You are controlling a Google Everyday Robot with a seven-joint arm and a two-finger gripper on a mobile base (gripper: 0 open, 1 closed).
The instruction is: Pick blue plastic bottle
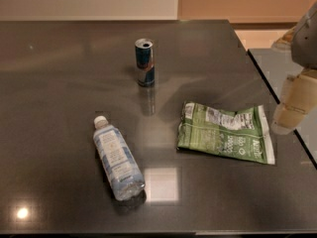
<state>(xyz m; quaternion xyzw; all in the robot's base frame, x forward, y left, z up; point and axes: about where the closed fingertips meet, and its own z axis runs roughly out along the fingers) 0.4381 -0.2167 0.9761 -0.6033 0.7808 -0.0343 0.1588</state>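
The blue plastic bottle [116, 158] lies on its side on the dark table [59, 83], at front left of centre. It is clear with a white cap pointing away and a pale blue-and-white label. My gripper [292, 105] hangs at the right edge of the view, above the table's right edge, far to the right of the bottle and beside the green bag. It holds nothing that I can see.
A blue-and-silver drink can [145, 62] stands upright behind the bottle, near the table's middle. A flat green snack bag [225, 132] lies to the right of centre. A second table surface [292, 68] adjoins on the right, with a gap between.
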